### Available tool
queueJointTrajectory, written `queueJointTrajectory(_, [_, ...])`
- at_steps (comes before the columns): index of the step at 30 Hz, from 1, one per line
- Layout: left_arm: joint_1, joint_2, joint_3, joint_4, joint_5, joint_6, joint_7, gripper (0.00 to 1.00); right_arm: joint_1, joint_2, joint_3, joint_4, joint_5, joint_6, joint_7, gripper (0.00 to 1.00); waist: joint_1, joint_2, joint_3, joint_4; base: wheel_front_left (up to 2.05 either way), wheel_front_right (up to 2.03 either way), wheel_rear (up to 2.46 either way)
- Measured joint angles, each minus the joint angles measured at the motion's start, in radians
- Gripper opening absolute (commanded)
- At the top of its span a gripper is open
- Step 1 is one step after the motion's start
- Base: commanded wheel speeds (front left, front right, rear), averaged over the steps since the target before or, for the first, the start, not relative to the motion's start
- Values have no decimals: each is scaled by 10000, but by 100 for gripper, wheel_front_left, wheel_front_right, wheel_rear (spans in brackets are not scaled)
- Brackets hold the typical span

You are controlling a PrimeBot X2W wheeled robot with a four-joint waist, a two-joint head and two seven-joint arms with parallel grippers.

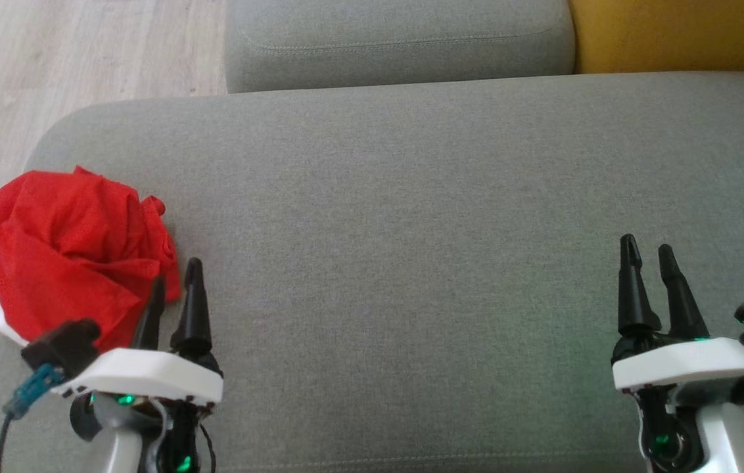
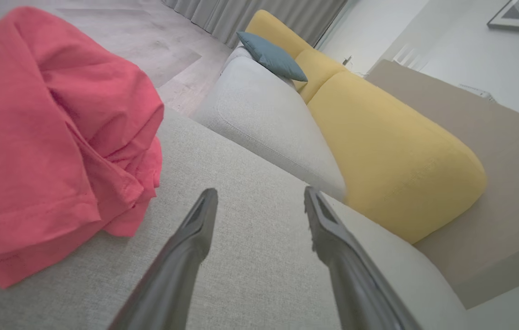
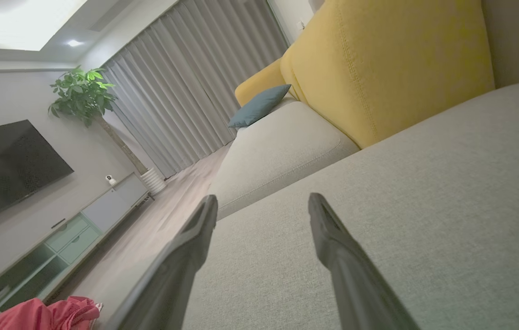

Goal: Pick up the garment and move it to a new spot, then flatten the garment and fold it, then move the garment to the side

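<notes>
Sitting crumpled at sofa cushion's (image 1: 411, 230) left edge: red garment (image 1: 76, 253), w/ left gripper (image 1: 177, 272) + right gripper (image 1: 647, 246) both open, empty.

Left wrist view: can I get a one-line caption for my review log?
Open, empty left gripper poised over the grey sofa cushion, the crumpled red garment lying beside its fingers.

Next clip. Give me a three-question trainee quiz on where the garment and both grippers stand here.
1. True or false: the left gripper is shut on the red garment.
2. The right gripper is: A open and empty; B shut on the garment; C holding a pillow.
3. Fill in: the garment lies crumpled at the gray cushion's ___ end, by one of the robot's grippers.
Key: 1 false; 2 A; 3 left.
</notes>
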Motion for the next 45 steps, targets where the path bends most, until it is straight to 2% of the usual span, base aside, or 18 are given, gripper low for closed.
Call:
queueJointTrajectory(24, [-667, 1651, -2972, -40, 3285, 2631, -719, 100, 0, -4, 288, -447, -3250, 0, -648, 100, 0, 0, -41, -67, 0, 0, 0])
queueJointTrajectory(32, [-857, 1912, -3701, -167, 3806, 3528, -951, 100, 1, -8, 456, -569, -3868, 2, -915, 100, 0, 0, -70, -14, 0, 0, 0])
queueJointTrajectory(39, [-857, 2148, -4134, -522, 4328, 3990, -1137, 100, 3, -12, 499, -698, -4529, 2, -1101, 100, 0, 0, -84, -19, 0, 0, 0])
queueJointTrajectory(45, [-825, 2025, -4027, -1003, 4299, 4067, -1335, 100, 9, -13, 709, -610, -4506, 2, -1271, 100, 0, 0, -86, -14, 0, 0, 0])
